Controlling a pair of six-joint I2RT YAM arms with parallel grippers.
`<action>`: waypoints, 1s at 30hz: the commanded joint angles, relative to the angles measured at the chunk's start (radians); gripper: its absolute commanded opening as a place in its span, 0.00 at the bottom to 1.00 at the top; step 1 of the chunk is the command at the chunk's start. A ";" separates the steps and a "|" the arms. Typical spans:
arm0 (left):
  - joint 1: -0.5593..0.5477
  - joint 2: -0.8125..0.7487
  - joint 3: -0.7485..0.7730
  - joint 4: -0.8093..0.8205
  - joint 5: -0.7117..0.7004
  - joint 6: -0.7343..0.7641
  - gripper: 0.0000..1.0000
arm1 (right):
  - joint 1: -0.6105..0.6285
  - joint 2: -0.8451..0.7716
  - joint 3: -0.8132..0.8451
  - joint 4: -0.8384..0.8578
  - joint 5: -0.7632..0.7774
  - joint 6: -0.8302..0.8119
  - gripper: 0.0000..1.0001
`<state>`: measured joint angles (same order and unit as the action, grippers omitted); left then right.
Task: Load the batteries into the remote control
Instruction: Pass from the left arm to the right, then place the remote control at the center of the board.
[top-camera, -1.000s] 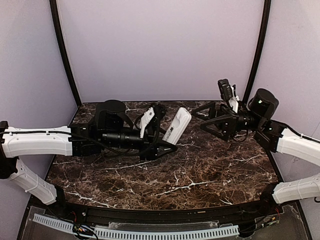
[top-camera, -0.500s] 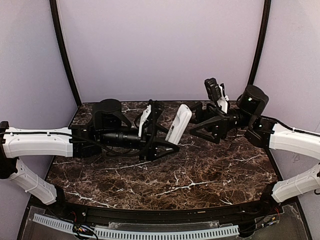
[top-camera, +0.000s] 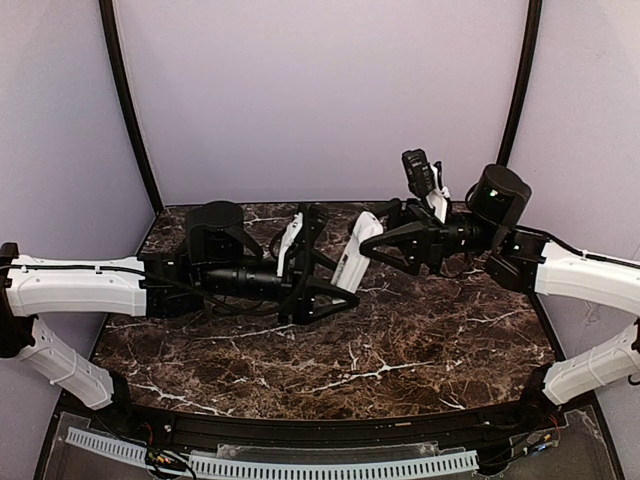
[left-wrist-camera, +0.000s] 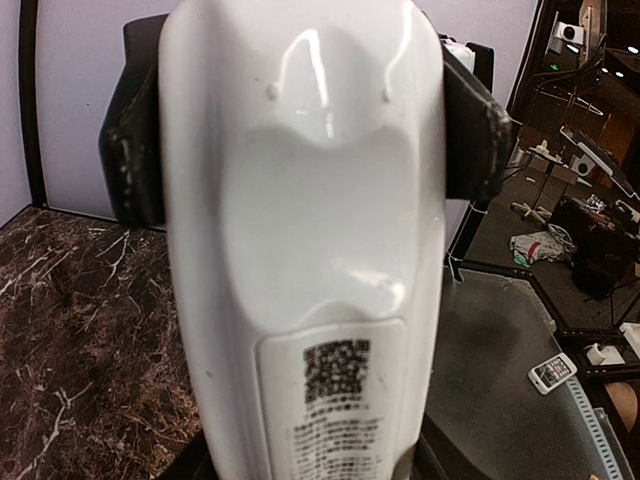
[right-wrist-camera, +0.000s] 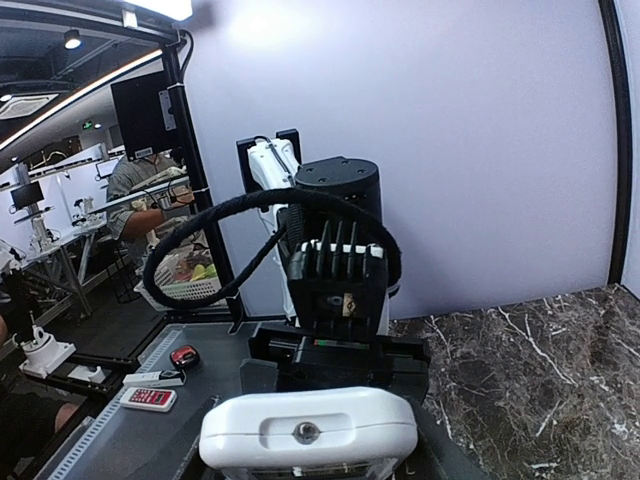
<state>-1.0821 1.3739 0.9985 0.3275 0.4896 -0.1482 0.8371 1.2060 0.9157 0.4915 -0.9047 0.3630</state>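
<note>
Two arms: meeting above the far middle of the dark brown marble-patterned table (top-camera: 400, 340).
Slim white plastic remote control (top-camera: 356, 250): held off the table over its far middle, tilted, printed back turned toward the left arm.
Left gripper (top-camera: 338, 262): black pads (left-wrist-camera: 135, 150) clamped on the remote control's two long sides.
Right gripper (top-camera: 385, 238): above the table's far middle, jaws apart at the remote control's upper end; contact unclear.
</note>
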 joint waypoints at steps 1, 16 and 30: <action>0.001 -0.014 -0.010 0.032 -0.003 -0.007 0.40 | 0.011 0.013 0.030 0.016 -0.021 -0.003 0.47; 0.112 -0.194 -0.172 -0.043 -0.065 -0.085 0.99 | -0.015 0.011 0.118 -0.419 0.101 -0.226 0.26; 0.386 -0.286 -0.216 -0.491 -0.630 -0.299 0.99 | -0.015 0.345 0.374 -0.946 0.508 -0.446 0.21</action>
<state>-0.7341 1.0908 0.8062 0.0002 -0.0219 -0.3607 0.8249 1.4670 1.1969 -0.2855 -0.5468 -0.0193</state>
